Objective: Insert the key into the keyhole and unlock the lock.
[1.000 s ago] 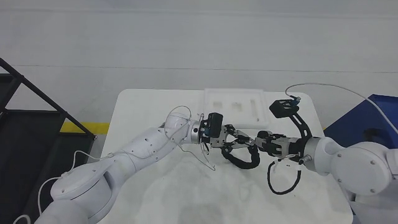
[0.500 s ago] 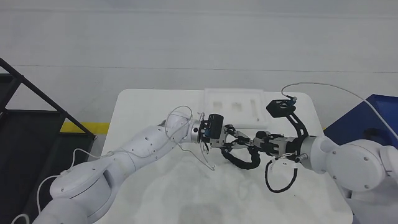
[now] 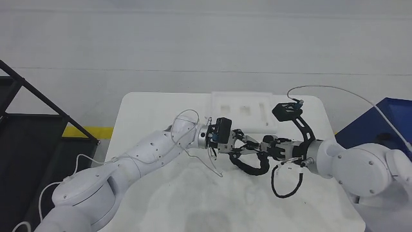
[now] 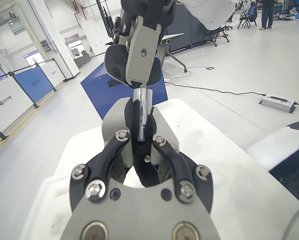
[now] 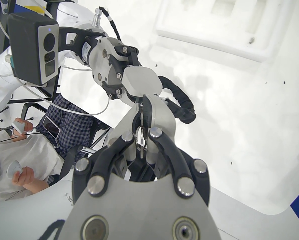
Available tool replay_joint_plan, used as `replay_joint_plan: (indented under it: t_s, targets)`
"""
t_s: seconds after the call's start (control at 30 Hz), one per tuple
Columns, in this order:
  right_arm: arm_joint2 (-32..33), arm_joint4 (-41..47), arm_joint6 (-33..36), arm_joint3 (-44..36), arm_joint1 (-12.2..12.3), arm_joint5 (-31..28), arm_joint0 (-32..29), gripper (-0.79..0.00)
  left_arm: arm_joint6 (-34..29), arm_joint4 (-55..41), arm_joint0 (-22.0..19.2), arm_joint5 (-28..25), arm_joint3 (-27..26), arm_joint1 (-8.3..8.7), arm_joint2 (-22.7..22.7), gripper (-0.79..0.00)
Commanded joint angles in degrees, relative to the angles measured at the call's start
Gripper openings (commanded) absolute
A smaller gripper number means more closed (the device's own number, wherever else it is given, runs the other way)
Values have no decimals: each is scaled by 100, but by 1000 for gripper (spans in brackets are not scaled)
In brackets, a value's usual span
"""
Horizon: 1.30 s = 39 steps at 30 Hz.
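Evidently the lock [image 4: 142, 103] is a small, stiff chrome cylinder with a black sheathed cable [image 5: 179, 103] looping off it. It is up above the table [image 3: 206, 200], between the two arms. The left gripper [image 4: 139, 123] pinches the cylinder across its smooth, probably slippery barrel. The right gripper [image 5: 142, 108] is pressed flat on the thin metal key [image 5: 140, 139], whose tip meets the cylinder's end face. Both pieces look light and rigid. The key's flat head seems the best hold for twisting, though the hanging cable may tug the lock round.
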Motion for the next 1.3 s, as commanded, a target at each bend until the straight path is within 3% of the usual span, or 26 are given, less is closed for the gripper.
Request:
replay_joint_plan:
  t_s: [0.0, 0.17, 0.37, 0.53, 0.8, 0.93, 1.17, 1.27]
  targets:
    - [5, 29, -49, 10, -4, -2, 17, 0, -28, -106, 17, -27, 13, 3, -2, -785]
    - [120, 159, -211, -43, -1, -493, 70, 0, -158, -524, 76, -158, -1, 26, 12, -785]
    - [310, 449, 63, 258, 62, -2764, 210, 0, -772, -1343, 70, -773, -92, 120, 26, -785]
    - [426, 460, 175, 468, 112, -3885, 183, 0, -1476, -2023, 1, -1477, -149, 224, -96, -785]
    - [651, 583, 121, 721, 176, -4583, -10, 0, -1482, -2503, -268, -1482, -174, 409, 415, -785]
    - [664, 618, 96, 748, 177, -4597, -23, 0, -1482, -2680, -463, -1482, -225, 473, 672, -785]
    - [664, 391, -23, 723, 181, -4604, -72, 0, -1539, -2542, -516, -1482, -212, 486, 672, -785]
    - [638, 10, -150, 541, 196, -4957, -108, 0, -1635, -2594, -517, -1482, -178, 454, 672, -785]
